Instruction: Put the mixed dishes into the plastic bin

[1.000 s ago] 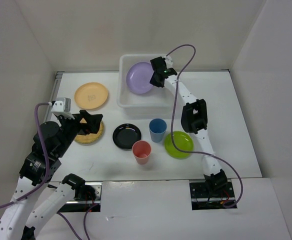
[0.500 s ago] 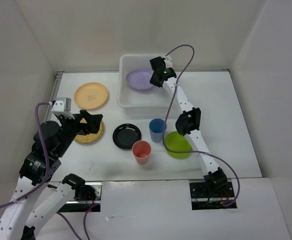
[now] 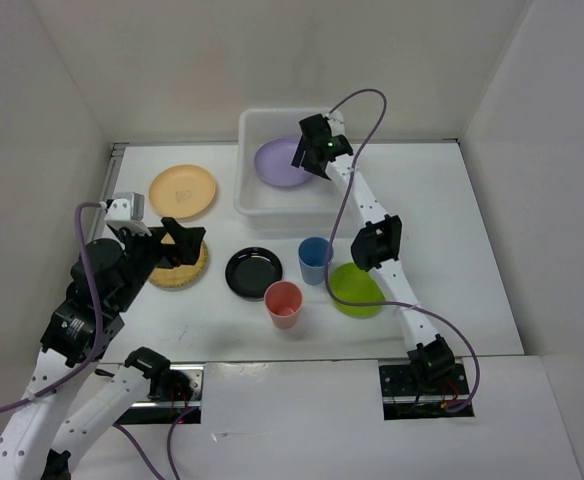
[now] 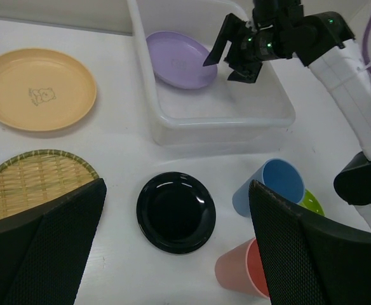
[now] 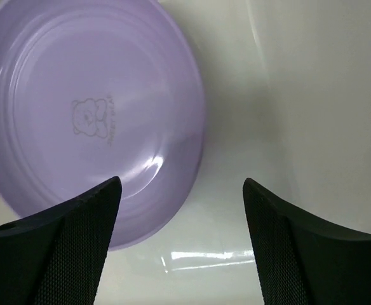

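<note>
Tabletop (image 3: 452, 220): white, closed in by walls at left, back and right; the arm bases sit along the near edge.
Bin (image 3: 277, 203): translucent white with a rounded rim, at the middle of the far edge.
Lavender plate (image 3: 280, 163): lies inside the bin, toward its left wall, with a small bear print at centre.
Other plates: orange (image 3: 183, 191) left of the bin; woven (image 4: 26, 184) nearer, at left; black (image 3: 253, 272) and green (image 3: 357, 290) in front of the bin, well apart.
Cups: blue (image 3: 315, 257) just beside the green plate; pink (image 3: 283, 303) near the black plate; both mouth up.
Right gripper (image 3: 310, 158): spread wide above the lavender plate's right edge, holding nothing.
Left gripper (image 3: 180, 245): wide, holding nothing, above the woven plate.
</note>
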Controlling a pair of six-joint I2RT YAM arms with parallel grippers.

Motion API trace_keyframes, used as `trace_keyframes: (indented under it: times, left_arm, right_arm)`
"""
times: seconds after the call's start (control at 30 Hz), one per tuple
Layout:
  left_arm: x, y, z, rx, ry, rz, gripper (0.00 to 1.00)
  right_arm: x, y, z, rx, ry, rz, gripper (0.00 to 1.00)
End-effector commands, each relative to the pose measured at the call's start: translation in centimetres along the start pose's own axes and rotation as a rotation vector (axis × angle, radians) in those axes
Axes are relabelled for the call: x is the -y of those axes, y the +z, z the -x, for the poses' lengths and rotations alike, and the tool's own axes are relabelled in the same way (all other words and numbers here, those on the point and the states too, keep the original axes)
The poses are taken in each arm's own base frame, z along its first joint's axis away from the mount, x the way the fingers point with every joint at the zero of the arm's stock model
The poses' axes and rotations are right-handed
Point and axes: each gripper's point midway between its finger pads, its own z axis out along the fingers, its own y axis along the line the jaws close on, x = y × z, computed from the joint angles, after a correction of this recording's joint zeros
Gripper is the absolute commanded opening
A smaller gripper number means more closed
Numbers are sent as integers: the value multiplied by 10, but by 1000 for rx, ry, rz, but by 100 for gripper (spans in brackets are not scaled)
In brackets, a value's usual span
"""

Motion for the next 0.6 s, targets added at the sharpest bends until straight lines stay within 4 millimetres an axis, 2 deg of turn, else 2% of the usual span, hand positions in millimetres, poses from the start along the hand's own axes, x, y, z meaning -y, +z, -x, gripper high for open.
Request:
trace_keyframes:
  times: [0.0, 0.03, 0.07, 0.1, 0.13, 0.17, 0.2, 0.27, 0.3, 0.33, 0.37, 0.4, 0.47, 0.5, 0.53, 0.57]
  left_arm:
    - [-3, 1, 24, 59, 22, 38, 99]
    - [-3, 3, 31, 75, 19, 47, 99]
    - [-8, 7, 33, 76, 31, 81, 99]
    - [-6, 7, 45, 104, 38, 88, 99]
    - [-7, 12, 48, 99, 40, 103, 99]
    - [-9, 13, 55, 112, 38, 127, 99]
    - [-3, 12, 71, 143, 31, 116, 99]
    - [4, 29, 74, 118, 25, 106, 97]
    - [12, 46, 67, 71, 33, 77, 97]
    - [16, 53, 73, 71, 22, 59, 97]
    - [31, 63, 74, 57, 10, -18, 97]
    - [31, 83, 63, 15, 12, -32, 97]
    - [26, 103, 75, 33, -19, -50, 97]
    - [24, 122, 63, -19, -32, -71, 96]
    - [4, 132, 67, -21, -44, -39, 96]
    - [-6, 141, 67, -30, -60, -35, 96]
  right_arm:
    - [-34, -104, 91, 205, 13, 138, 82]
    - [-39, -122, 99, 234, 2, 151, 82]
    - [-41, -157, 123, 294, 25, 177, 82]
    - [-45, -177, 128, 316, 13, 189, 82]
    - [-42, -195, 137, 339, 8, 191, 82]
    - [-46, -236, 153, 390, 11, 235, 83]
    - [-43, -254, 157, 399, 4, 249, 83]
    - [-36, -291, 168, 431, 4, 269, 83]
    - [-26, -325, 173, 450, -2, 279, 84]
    - [-20, -340, 174, 456, -9, 280, 84]
    - [-17, -354, 172, 458, -11, 278, 84]
    - [-6, -378, 168, 458, -14, 275, 84]
    - [6, -398, 166, 472, -29, 249, 84]
    - [3, -420, 159, 484, -71, 272, 86]
    - [2, -430, 154, 485, -79, 277, 86]
    - [2, -443, 152, 497, -70, 283, 86]
